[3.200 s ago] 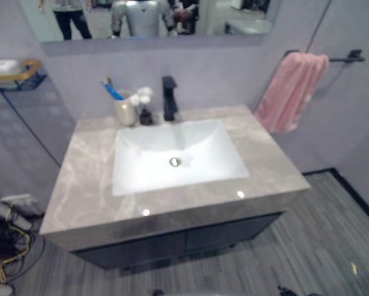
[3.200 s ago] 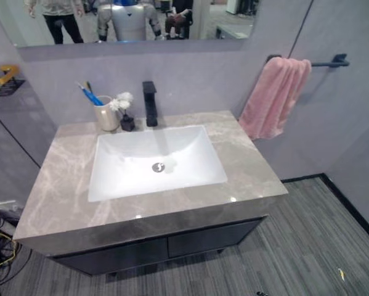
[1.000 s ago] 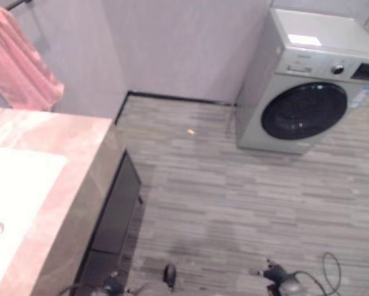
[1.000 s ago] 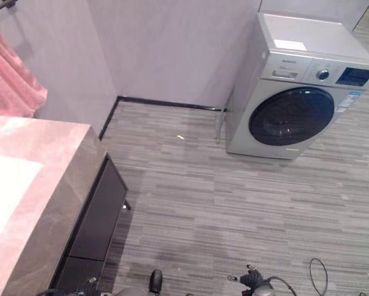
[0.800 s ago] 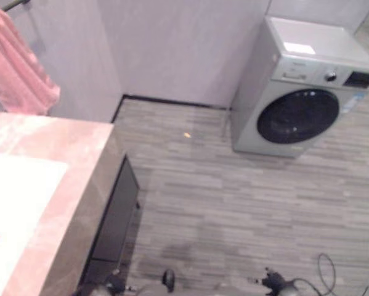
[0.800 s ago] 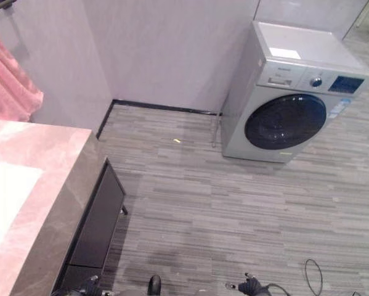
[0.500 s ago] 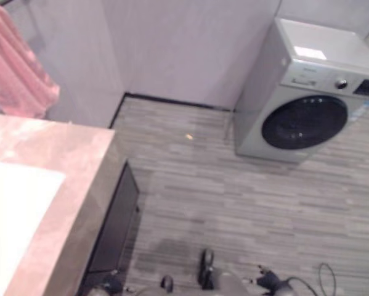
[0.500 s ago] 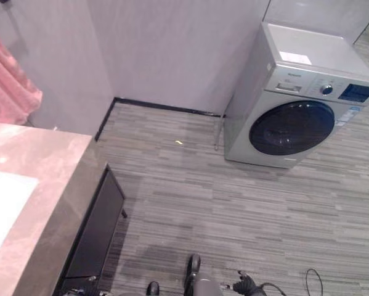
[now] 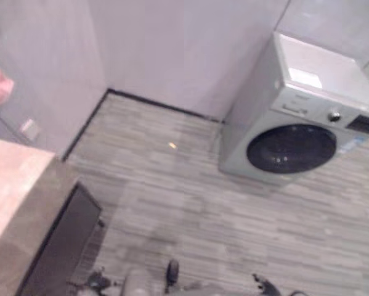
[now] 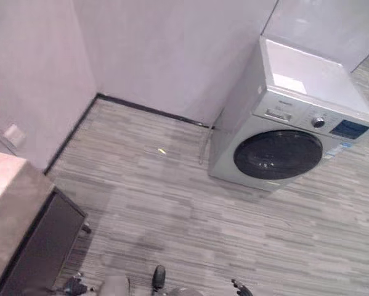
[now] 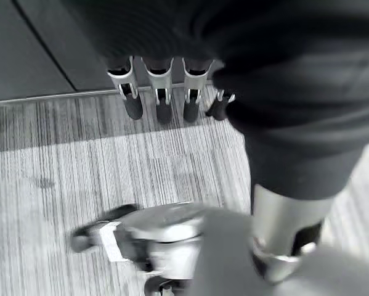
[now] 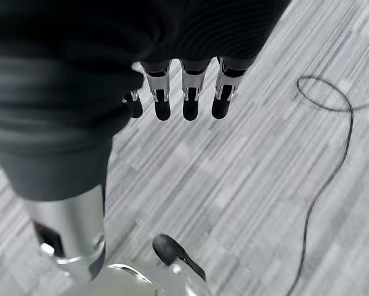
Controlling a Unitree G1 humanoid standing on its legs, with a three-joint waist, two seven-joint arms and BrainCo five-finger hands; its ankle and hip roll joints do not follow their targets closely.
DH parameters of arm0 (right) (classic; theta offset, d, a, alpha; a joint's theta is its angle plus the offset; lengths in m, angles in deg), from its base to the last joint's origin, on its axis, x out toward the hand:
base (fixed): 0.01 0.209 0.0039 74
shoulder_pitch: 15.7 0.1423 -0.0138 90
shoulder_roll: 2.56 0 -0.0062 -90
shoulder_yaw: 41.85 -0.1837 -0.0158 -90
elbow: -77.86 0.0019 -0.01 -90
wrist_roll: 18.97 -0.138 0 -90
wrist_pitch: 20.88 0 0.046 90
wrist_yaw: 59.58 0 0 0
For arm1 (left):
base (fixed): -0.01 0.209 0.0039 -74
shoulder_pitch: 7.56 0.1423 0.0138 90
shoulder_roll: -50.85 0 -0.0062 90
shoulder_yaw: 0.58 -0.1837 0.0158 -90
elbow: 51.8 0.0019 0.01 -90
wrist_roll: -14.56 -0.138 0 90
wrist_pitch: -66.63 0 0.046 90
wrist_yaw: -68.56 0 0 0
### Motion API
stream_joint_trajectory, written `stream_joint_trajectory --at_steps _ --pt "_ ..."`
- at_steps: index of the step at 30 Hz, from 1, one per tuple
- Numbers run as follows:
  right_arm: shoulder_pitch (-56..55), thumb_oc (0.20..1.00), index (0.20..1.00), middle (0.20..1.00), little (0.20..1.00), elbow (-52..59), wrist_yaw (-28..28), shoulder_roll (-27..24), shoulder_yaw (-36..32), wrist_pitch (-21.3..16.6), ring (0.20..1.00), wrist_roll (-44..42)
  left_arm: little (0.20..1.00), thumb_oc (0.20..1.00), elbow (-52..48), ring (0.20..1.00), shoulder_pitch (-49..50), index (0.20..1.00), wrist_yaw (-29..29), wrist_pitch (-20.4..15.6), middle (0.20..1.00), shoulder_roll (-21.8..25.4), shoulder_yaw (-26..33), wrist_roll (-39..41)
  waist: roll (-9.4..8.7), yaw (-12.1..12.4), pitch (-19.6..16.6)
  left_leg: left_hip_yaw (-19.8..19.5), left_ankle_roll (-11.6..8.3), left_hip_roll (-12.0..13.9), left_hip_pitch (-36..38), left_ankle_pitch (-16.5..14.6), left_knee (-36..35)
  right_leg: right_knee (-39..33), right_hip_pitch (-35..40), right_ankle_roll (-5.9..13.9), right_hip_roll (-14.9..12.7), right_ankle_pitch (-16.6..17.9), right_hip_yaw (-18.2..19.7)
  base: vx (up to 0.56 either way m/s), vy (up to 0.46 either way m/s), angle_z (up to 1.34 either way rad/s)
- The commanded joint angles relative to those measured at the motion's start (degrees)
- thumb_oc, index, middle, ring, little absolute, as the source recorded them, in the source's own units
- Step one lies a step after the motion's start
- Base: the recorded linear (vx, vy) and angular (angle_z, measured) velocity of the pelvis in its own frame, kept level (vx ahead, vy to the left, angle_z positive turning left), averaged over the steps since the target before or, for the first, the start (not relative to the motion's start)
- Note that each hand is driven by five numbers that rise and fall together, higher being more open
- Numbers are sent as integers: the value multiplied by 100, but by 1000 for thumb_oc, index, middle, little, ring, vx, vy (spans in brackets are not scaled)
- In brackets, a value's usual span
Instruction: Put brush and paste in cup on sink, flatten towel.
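Judging by the view, it needed to turn back from the washing machine [image 10: 283, 132] toward the table [image 9: 12, 179], since both the left hand [image 11: 162, 92] and right hand [image 12: 184, 92] hung loose-fingered and empty.

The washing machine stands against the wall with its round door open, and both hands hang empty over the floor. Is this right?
Not quite: the washing machine's round door is closed, as the right eye view shows. The rest holds: it stands against the wall, and the left hand and right hand hang empty over the floor.
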Motion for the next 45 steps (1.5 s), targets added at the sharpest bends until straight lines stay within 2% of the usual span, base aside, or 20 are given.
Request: stream_joint_trajectory --at_steps 1,3,5,8,9,10,11,16,19,20,22,23,24,26,28,30,35,38,41,45 --pt "17 1000 1000 1000 1000 238 -119 -372 -128 -144 1000 160 1000 1000 -128 1000 -62 1000 74 -120 1000 147 -31 83 -67 102 279 378 490 -475 685 543 -2285 342 73 1054 -516 -273 111 187 64 23" --pt "-14 1000 1000 1000 1000 197 -133 -387 -115 -176 1000 235 1000 1000 -95 1000 -5 1000 69 -136 1000 158 -15 37 -70 113 220 435 469 -585 626 647 -3158 268 123 1091 -559 -306 20 211 93 11" --pt "-130 1000 1000 1000 1000 119 -115 -402 -167 -213 1000 366 1000 1000 -16 1000 152 1000 8 -135 1000 159 66 -58 38 157 78 509 304 -741 683 1365 -4834 244 368 1142 -529 -439 -156 525 211 10" --pt "-62 1000 1000 1000 1000 78 -54 -436 -169 -176 1000 419 1000 1000 32 1000 282 1000 -102 -138 1000 126 151 -79 44 235 20 551 305 -812 789 1520 -4924 346 555 1185 -560 -559 -94 435 185 30" --pt "19 1000 1000 1000 1000 43 -51 -378 -110 -171 1000 432 1000 1000 60 1000 369 1000 -77 -145 1000 110 218 -61 30 292 -22 448 401 -846 929 1389 -4872 504 599 1224 -603 -675 -5 427 158 -16" --pt "1592 1000 1000 1000 1000 -1492 -6 -897 -326 -30 1000 -156 1000 1000 177 1000 239 1000 -280 -83 1000 194 18 -266 -20 580 -117 139 488 -999 849 1323 -4626 582 761 1273 -693 -736 -133 576 224 -82" --pt "1624 1000 1000 1000 1000 -1395 -112 -317 -58 -54 1000 -147 1000 1000 73 1000 224 1000 -254 -107 1000 187 -117 -257 -2 653 -172 53 582 -1069 872 1235 -4535 820 696 1293 -758 -773 -172 747 342 -113" --pt "1507 1000 1000 1000 1000 -1226 -138 238 -141 83 1000 -267 1000 1000 126 1000 231 1000 -310 15 1000 143 -253 -320 80 708 -197 -48 1178 -1483 1491 483 -4081 3690 -10 1722 -1422 829 -92 475 368 5" --pt "1525 1000 1000 1000 1000 -1339 -148 263 -123 103 1000 -256 1000 1000 18 1000 182 1000 -297 23 1000 170 -295 -256 173 638 -85 -227 1321 -1567 1780 412 -4145 4693 -444 1704 -1584 960 -123 334 264 86" --pt "1568 1000 1000 1000 1000 -1457 -168 315 -116 111 1000 -329 1000 1000 -62 1000 77 1000 -290 44 1000 198 -442 -320 241 613 -36 -411 1352 -1505 1986 392 -4205 4810 -889 1655 -1347 577 41 306 105 61" --pt "1534 1000 1000 1000 1000 -1484 -132 340 -81 135 1000 -334 1000 1000 -69 1000 33 1000 -281 33 1000 209 -493 -344 266 595 -45 -474 1317 -1476 2092 461 -4250 4525 -972 1607 -1319 350 -69 329 83 47" --pt "1535 1000 1000 1000 1000 -1563 -94 385 -30 137 1000 -342 1000 1000 -58 1000 -70 1000 -258 9 1000 202 -501 -325 389 627 -116 -531 1196 -1295 2284 493 -4349 3214 -866 1497 -1435 -33 -453 245 22 62" --pt "1537 1000 1000 1000 1000 -1564 -93 384 -30 137 1000 -342 1000 1000 -57 1000 -71 1000 -258 9 1000 201 -500 -325 395 616 -118 -544 1193 -1290 2279 498 -4349 3197 -858 1493 -1431 -25 -468 339 -7 70" --pt "1592 1000 1000 1000 1000 -1782 -135 404 4 142 1000 -386 1000 1000 21 1000 -178 1000 -225 -35 1000 197 -534 -312 473 666 -140 -736 997 -1178 2396 412 -4275 1194 -743 1551 -1273 120 -71 309 -62 42" --pt "1612 1000 1000 1000 1000 -1886 -168 400 -45 151 1000 -419 1000 1000 68 1000 -248 1000 -219 -40 1000 193 -542 -305 474 650 -153 -846 960 -1149 2389 397 -4231 633 -790 1592 -1241 323 298 300 -90 37" --pt "1502 1000 1000 1000 1000 -2048 -164 413 -163 188 1000 -429 1000 1000 154 1000 -301 1000 -229 -59 1000 188 -496 -286 386 576 -230 -1169 777 -1027 2583 264 -4135 628 -770 1657 -1178 330 686 562 -310 61" --pt "1315 1000 1000 1000 1000 -2320 -193 327 -491 164 1000 -677 1000 1000 228 1000 -233 1000 -203 -50 1000 177 -377 -127 359 422 -458 -1403 563 -715 2719 437 -4041 642 -447 1497 -1014 146 291 390 -290 118" --pt "1292 1000 1000 1000 1000 -2412 -282 152 -788 115 1000 -918 1000 1000 232 1000 -324 1000 -158 -19 1000 170 -278 -12 336 221 -528 -718 394 -221 2531 805 -4422 607 -250 1409 -1096 -75 -533 276 -304 133" --pt "1196 1000 1000 1000 1000 -2417 -335 3 -1000 106 1000 -1046 1000 1000 152 1000 -347 1000 -155 4 1000 34 -311 -96 435 -78 -556 1209 301 159 2527 791 -4844 575 -77 1499 -1193 -241 -1076 137 -103 134" --pt "1193 1000 1000 1000 1000 -2489 -351 16 -894 134 1000 -918 1000 1000 106 1000 -323 1000 -166 2 1000 -31 -357 -111 483 -29 -585 1346 174 132 2545 885 -4918 425 34 1468 -1144 -215 -1154 64 -61 42"
